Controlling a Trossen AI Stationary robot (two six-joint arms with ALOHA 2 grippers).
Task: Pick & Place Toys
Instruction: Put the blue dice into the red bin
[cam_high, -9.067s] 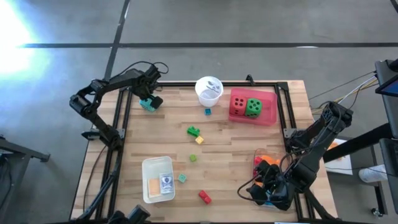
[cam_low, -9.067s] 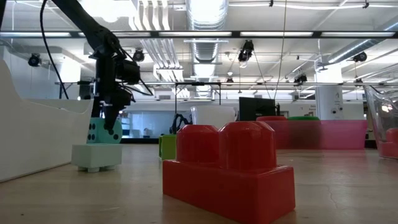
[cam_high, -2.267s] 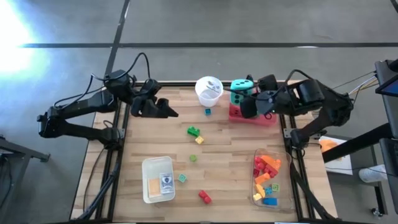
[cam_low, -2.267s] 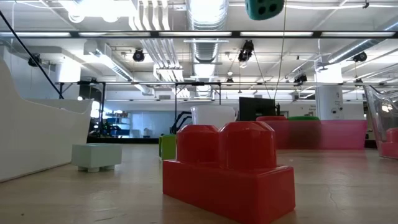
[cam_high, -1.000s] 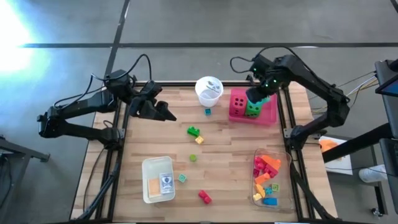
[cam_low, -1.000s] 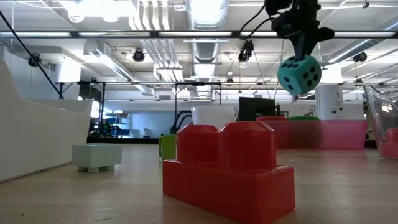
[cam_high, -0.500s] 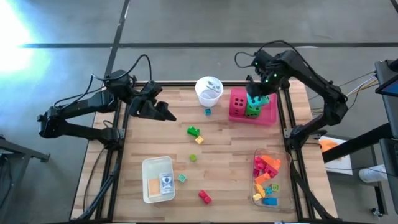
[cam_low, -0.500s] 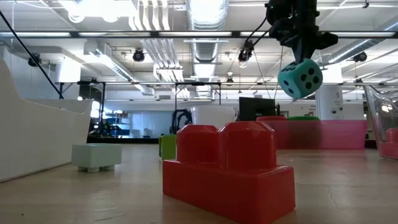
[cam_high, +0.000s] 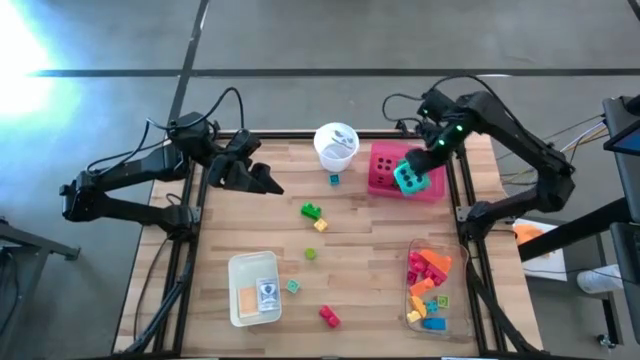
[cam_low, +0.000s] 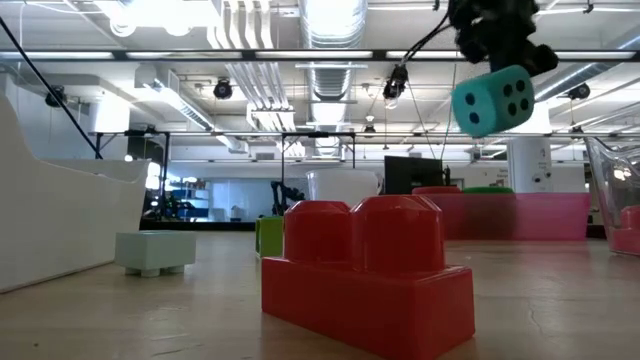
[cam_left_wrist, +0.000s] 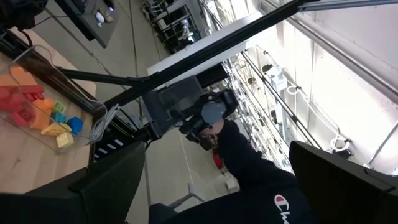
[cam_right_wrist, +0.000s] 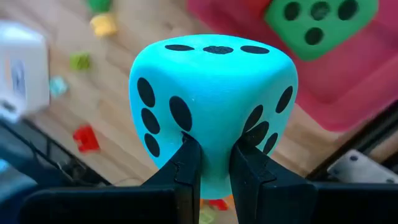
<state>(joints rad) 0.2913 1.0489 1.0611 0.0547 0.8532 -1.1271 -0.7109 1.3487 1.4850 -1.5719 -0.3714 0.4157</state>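
Observation:
My right gripper (cam_high: 424, 163) is shut on a teal die with black dots (cam_high: 407, 178), up in the air over the pink tray (cam_high: 432, 190) at the table's far right. In the tray sit a red die (cam_high: 383, 166) and a green die (cam_right_wrist: 320, 22). Small bricks lie loose on the wood: green (cam_high: 312, 211), yellow (cam_high: 320, 225), red (cam_high: 329, 317). My left gripper (cam_high: 266, 182) hangs open over the far left of the table, holding nothing. My right gripper pinches the teal die between its two fingers (cam_right_wrist: 186, 163) at the side nearest the wrist (cam_right_wrist: 214, 155), where the soft wall is squeezed into a narrow gap. The fingers slant down from the far right. The die hangs below them (cam_low: 492, 100), lifted clear above the pink tray.
A white cup (cam_high: 336, 145) stands left of the pink tray. A clear tray of bricks (cam_high: 430, 290) sits at the near right, a white tray with cards (cam_high: 255, 288) at the near left. The table's middle holds only scattered bricks. A person shows in the left wrist view (cam_left_wrist: 249, 168).
My right gripper has moved from the clear tray of bricks to above the pink tray and tipped from pointing straight down to a slant, now shut on the teal die. The die has come over from the table's far left and now covers the green die from above.

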